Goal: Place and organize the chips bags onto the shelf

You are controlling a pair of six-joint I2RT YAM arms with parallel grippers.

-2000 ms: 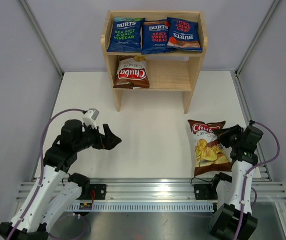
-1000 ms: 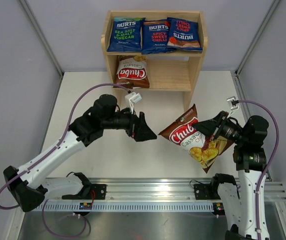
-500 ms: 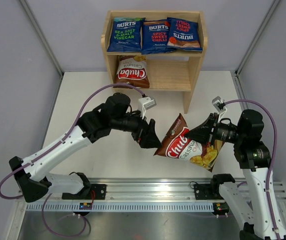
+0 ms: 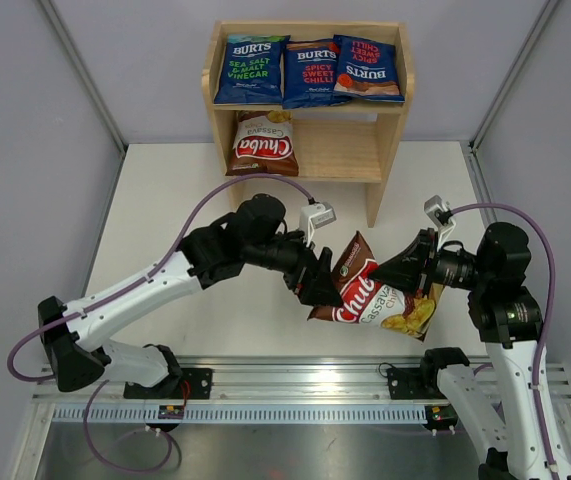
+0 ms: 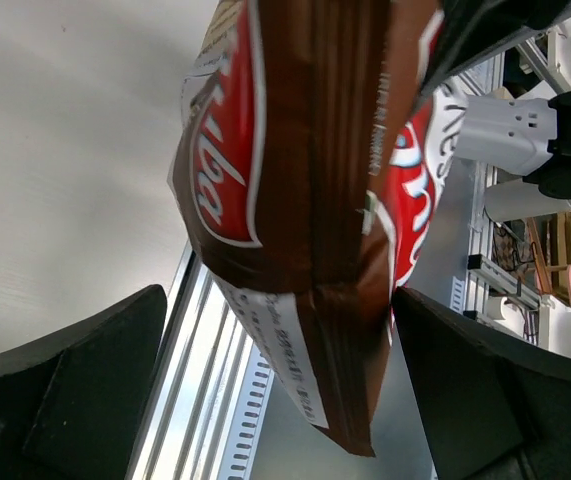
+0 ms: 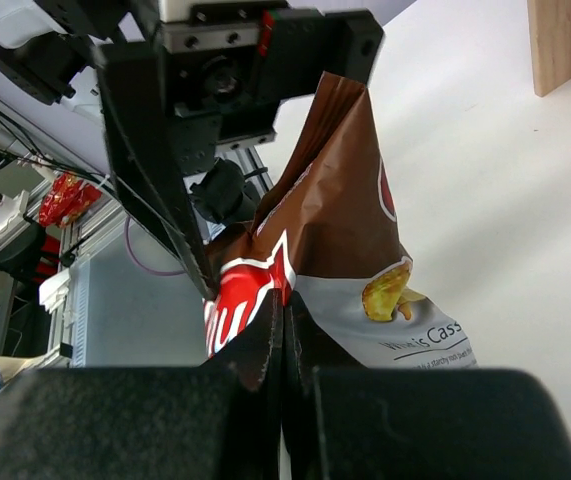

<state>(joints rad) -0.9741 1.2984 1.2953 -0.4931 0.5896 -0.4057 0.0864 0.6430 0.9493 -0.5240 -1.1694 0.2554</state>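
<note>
Above the table (image 4: 165,190), right tool (image 4: 377,273) pinches glossy brown bag (image 4: 380,305); left tool (image 4: 326,291) gapes wide.

Bright even light, soft shadows, wrist-view foregrounds blurred

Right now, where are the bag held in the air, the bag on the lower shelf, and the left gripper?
held bag (image 4: 365,302), top view, on its red logo.
lower-shelf bag (image 4: 263,147), top view, on its red logo.
left gripper (image 5: 277,295), left wrist view, midway between its open fingertips, over the bag.
</note>
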